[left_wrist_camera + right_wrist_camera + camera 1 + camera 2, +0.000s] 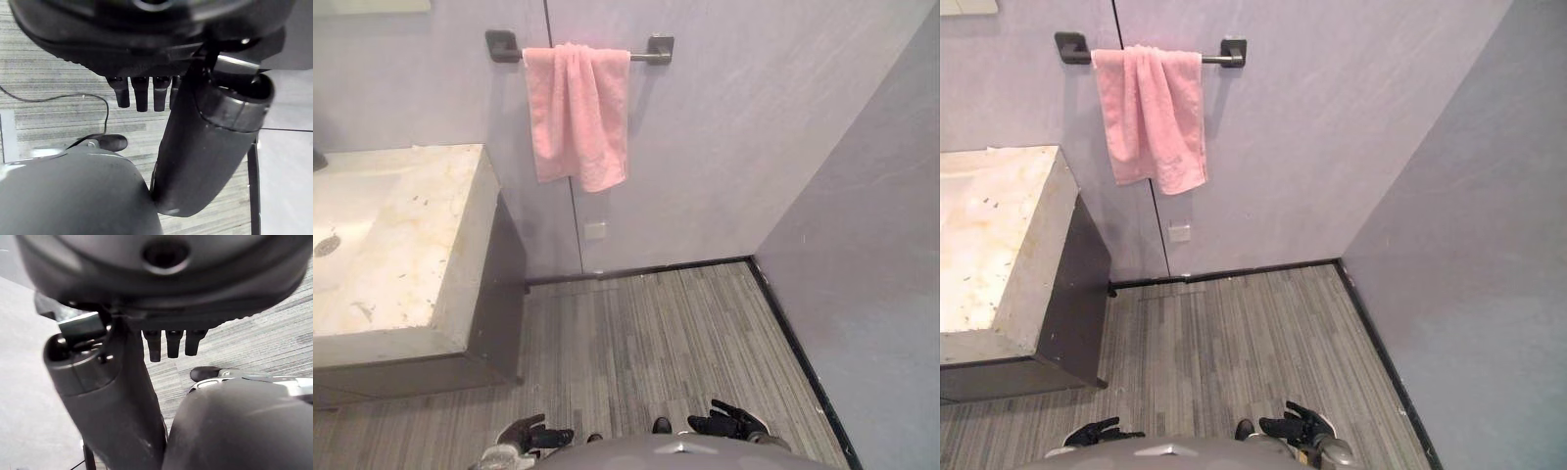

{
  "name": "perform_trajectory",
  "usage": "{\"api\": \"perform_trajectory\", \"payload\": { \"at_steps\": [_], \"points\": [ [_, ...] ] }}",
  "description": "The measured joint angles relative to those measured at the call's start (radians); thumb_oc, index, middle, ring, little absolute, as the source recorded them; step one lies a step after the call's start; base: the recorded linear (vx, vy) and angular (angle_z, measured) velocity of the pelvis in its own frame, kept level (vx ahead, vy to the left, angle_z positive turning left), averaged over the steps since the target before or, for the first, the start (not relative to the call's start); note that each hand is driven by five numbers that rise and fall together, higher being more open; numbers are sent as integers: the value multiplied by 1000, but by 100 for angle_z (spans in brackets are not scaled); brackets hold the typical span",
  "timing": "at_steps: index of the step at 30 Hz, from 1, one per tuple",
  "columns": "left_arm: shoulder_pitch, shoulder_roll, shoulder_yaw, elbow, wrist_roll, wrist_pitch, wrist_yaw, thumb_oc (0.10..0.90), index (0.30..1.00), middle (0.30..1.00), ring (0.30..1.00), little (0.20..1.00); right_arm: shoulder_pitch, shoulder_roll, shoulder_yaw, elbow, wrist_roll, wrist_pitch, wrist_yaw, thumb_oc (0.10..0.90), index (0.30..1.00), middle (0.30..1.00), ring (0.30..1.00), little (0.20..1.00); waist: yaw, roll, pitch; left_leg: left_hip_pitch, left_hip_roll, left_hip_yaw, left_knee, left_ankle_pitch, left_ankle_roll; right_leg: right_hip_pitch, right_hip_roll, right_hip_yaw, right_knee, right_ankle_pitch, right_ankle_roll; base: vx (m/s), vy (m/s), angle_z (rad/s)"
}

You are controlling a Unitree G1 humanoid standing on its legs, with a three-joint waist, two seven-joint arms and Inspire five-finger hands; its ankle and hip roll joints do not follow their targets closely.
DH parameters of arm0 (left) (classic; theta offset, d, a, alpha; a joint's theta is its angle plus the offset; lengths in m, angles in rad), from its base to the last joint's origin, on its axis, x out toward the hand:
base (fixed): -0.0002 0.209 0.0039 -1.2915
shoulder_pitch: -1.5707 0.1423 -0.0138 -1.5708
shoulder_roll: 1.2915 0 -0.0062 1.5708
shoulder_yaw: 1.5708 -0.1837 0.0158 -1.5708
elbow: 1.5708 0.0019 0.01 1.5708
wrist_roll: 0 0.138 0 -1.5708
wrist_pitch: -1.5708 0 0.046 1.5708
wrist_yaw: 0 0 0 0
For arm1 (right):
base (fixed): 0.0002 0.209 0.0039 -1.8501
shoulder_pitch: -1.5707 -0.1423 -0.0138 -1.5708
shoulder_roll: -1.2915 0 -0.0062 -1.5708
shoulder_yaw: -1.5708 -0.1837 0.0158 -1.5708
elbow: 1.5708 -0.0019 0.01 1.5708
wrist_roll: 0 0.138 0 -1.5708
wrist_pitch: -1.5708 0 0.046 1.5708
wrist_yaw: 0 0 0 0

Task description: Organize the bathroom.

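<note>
Wall [724, 127] ahead, grey and bare, the landmark here. Beside it, a pale stone sink counter [401, 245]. High on that wall, a dark towel bar [651, 54], with the pink towel [578, 113] draped bunched and lopsided. Well back from the wall, left hand [536, 434] and right hand [729, 421] low, fingers straight, holding nothing. Best approached squarely, probably lifting both hands to spread the towel evenly.

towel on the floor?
No, the pink towel hangs draped over the wall rail, well above the striped floor.
</note>
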Motion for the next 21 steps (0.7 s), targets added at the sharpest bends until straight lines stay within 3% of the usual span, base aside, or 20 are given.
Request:
{"api": "perform_trajectory", "payload": {
  "at_steps": [6,11,13,15,17,18,19,20,21],
  "points": [
    [15,0,5,-36,-75,-50,-4,800,900,900,900,900,21,-3,18,-69,2,-43,-11,800,900,900,900,900,-1,3,3,0,0,-1,0,1,1,1,0,-1,0,0,0,41,-44,0],
    [15,42,9,-313,-77,-54,62,800,900,900,900,900,43,-53,38,-412,1,-44,-65,800,900,900,900,900,-1,13,28,1,1,1,0,5,3,1,1,1,0,0,4,45,-53,-1],
    [9,61,18,-379,-78,-64,78,800,900,900,900,900,33,-65,37,-470,1,-64,-79,800,900,900,900,900,-2,15,28,4,3,3,0,6,5,3,3,2,0,1,4,47,-70,-3],
    [5,110,31,-534,-84,-51,113,800,900,900,900,900,25,-103,39,-614,1,-65,-101,800,900,900,900,900,-1,16,36,1,9,9,11,7,6,1,10,4,0,-2,3,31,-93,-8],
    [-15,166,41,-645,-107,-69,133,800,900,900,900,900,-6,-128,38,-698,0,-112,-114,800,900,900,900,900,4,10,51,-11,13,20,56,-8,-13,2,13,13,0,-4,0,-7,-144,-11],
    [-54,189,49,-681,-117,-65,148,800,900,900,900,900,-46,-138,34,-728,0,-133,-120,800,900,900,900,900,6,13,65,-42,25,30,136,-36,-51,-12,27,3,32,-28,-31,4,-206,-9],
    [-71,219,43,-720,-122,-55,160,800,900,900,900,900,-69,-138,35,-742,-1,-135,-125,800,900,900,900,900,6,-6,84,-95,21,42,239,-53,-63,-25,14,5,62,-47,-60,37,-149,6],
    [-113,248,42,-804,-121,-51,187,800,900,900,900,900,-112,-172,46,-783,-2,-155,-131,800,900,900,900,900,13,-21,115,-209,34,72,470,-59,-73,-42,9,2,104,-61,-75,104,-111,3],
    [-155,257,28,-877,-119,-54,223,800,900,900,900,900,-157,-219,51,-798,-12,-186,-130,800,900,900,900,900,29,-13,138,-286,53,85,631,-64,-80,-46,4,17,134,-77,-77,138,-39,1]
  ]
}}
